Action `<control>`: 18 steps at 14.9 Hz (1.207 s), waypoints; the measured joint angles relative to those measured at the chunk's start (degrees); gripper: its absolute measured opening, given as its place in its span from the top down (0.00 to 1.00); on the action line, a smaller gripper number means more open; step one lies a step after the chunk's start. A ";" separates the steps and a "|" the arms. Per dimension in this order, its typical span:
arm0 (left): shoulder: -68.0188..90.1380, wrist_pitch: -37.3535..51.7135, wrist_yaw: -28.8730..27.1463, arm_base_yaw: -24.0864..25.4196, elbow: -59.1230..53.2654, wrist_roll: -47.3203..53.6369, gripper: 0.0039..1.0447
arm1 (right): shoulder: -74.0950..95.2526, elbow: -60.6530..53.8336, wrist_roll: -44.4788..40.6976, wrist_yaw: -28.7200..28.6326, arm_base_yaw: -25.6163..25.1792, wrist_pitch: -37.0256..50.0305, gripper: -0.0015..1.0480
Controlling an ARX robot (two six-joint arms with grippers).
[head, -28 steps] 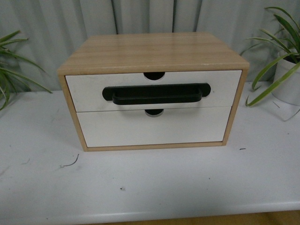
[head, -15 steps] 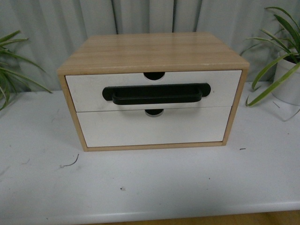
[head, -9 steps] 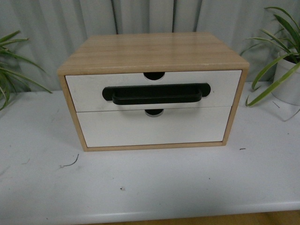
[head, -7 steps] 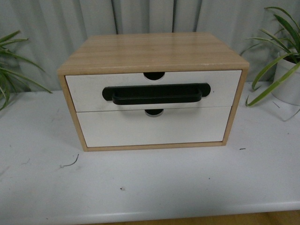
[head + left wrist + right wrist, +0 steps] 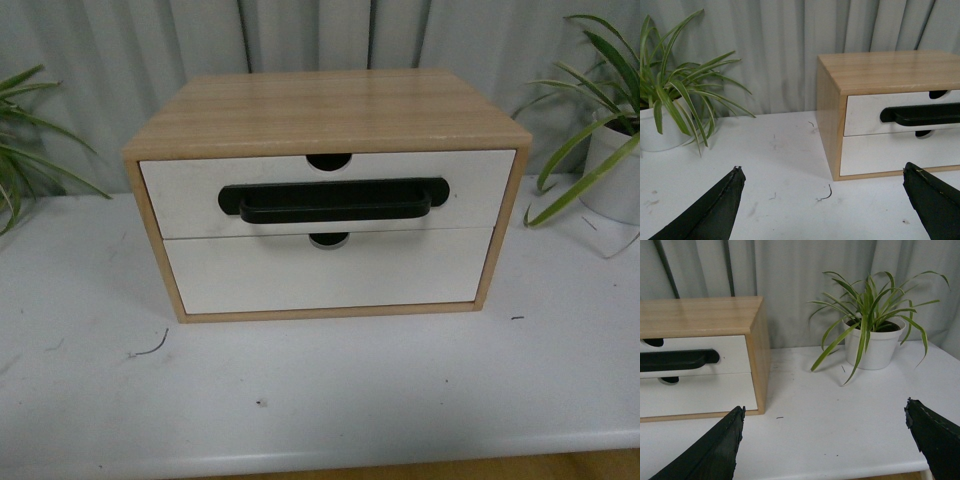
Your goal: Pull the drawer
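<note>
White bench, grey curtain behind. Top drawer shut in wooden cabinet, centre bench. Stiff, likely light, should slide straight; grip black bar handle mid-span. Left jaws, right jaws both spread wide, well short of cabinet.

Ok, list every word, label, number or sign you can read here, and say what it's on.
None. No text, label, number or sign shows in any view. The drawer, its handle, the cabinet, the pots and the table are all unmarked.
</note>
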 joint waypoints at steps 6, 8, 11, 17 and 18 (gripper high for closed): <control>7.48 -3.37 14.88 -2.25 4.02 -7.65 0.06 | 13.00 5.25 11.45 23.85 8.98 -0.98 0.06; 16.17 -2.29 16.09 -8.46 7.61 1.62 0.06 | 25.11 13.55 5.73 12.13 6.29 -4.76 0.06; 33.73 -6.91 18.80 -17.20 15.21 24.98 0.06 | 41.97 23.80 -10.97 -0.98 8.90 -10.69 0.06; 67.08 -17.59 20.68 -17.22 38.03 66.75 0.06 | 63.91 39.39 -42.95 -9.53 11.56 -23.02 0.06; 71.14 -17.29 19.89 -17.70 42.42 69.09 0.06 | 66.38 40.92 -46.16 -10.40 11.08 -23.52 0.06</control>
